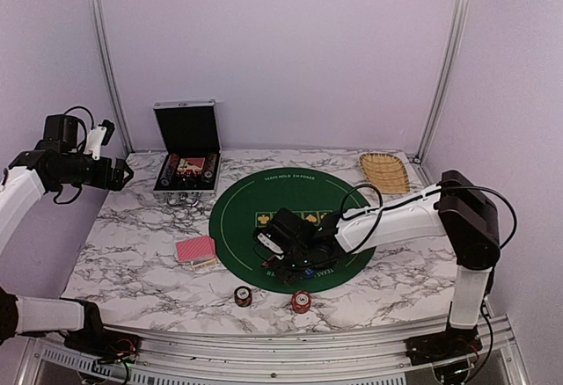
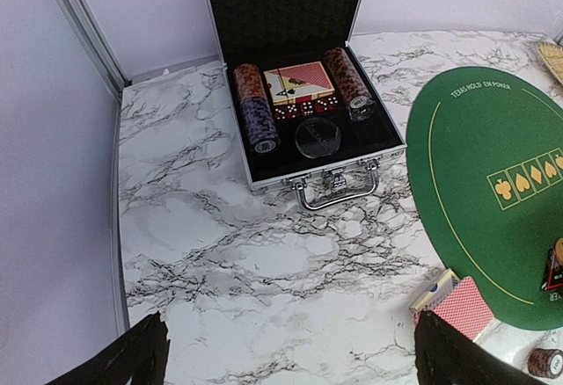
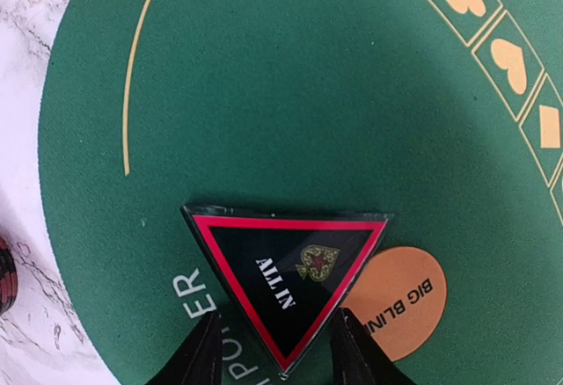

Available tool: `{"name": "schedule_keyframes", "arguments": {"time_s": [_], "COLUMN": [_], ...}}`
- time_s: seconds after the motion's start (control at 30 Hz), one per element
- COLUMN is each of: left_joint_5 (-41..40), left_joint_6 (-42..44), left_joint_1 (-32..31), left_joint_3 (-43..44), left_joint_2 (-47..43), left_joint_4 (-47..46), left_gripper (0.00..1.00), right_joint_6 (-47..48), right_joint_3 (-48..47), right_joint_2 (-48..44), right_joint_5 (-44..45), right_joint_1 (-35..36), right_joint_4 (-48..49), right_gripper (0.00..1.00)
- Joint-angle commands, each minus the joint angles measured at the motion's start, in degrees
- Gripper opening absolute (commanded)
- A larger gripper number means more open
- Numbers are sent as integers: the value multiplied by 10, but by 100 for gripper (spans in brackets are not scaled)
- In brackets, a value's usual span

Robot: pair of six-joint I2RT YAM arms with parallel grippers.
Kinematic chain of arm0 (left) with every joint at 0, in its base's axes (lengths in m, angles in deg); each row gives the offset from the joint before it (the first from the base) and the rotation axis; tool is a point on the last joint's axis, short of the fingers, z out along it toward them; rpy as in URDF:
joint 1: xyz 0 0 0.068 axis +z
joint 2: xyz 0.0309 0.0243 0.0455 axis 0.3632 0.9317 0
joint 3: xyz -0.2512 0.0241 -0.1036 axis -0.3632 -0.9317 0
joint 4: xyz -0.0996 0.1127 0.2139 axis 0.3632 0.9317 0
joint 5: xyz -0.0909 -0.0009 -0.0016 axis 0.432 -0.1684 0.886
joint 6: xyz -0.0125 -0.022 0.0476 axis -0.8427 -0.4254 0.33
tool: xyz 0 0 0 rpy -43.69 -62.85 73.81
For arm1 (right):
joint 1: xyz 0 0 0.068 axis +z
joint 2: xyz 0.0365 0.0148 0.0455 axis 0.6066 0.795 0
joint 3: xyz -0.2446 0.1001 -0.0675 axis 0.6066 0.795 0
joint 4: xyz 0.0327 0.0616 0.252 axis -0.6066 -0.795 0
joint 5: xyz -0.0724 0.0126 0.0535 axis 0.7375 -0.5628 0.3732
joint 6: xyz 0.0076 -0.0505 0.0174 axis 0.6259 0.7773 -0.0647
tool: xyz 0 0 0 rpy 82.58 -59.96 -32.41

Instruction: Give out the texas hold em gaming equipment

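Straddling the lower tip of the triangular marker [image 3: 286,266] with right gripper [image 3: 277,332], lower centre on green mat [image 3: 264,95], beside orange button [image 3: 400,301]; clamped or not, cannot tell. Holding left gripper [image 2: 290,359] spread wide above marble surface [image 2: 264,253].

The right gripper [image 3: 274,315] is positioned over the green mat [image 3: 290,95], jaws apart. The dark triangular marker [image 3: 286,271], red-bordered and printed "ALL IN", lies on the mat with its lower tip between the two fingers [image 3: 198,354]. A gap is visible between the left finger and the marker edge. The orange disc button [image 3: 400,301], lettered "BIG BLIN", lies just beside the marker, its left part hidden behind the marker's right edge. Gold suit boxes occupy the upper right. Marble table [image 3: 26,183] shows at left.
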Motion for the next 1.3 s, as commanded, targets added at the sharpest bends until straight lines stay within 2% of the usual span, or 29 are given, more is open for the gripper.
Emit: {"name": "schedule_keyframes", "arguments": {"time_s": [0.0,0.5,1.27], "left_joint_5": [16,11,46], "left_joint_6": [-6,12,31], "left_joint_1": [2,2,2], "left_joint_3": [23,29,35], "left_joint_2": [-10,-16,-3], "left_joint_4": [17,23,57], "left_gripper": [99,99,99], "right_joint_6": [6,7,-2], "right_joint_3": [-23,-88,-272], "right_joint_2": [19,67,192], "right_joint_5": [8,5,-11], "right_joint_1": [1,-4,-37], "right_joint_4": [-7,-15,-13], "right_gripper": [39,25,22]}}
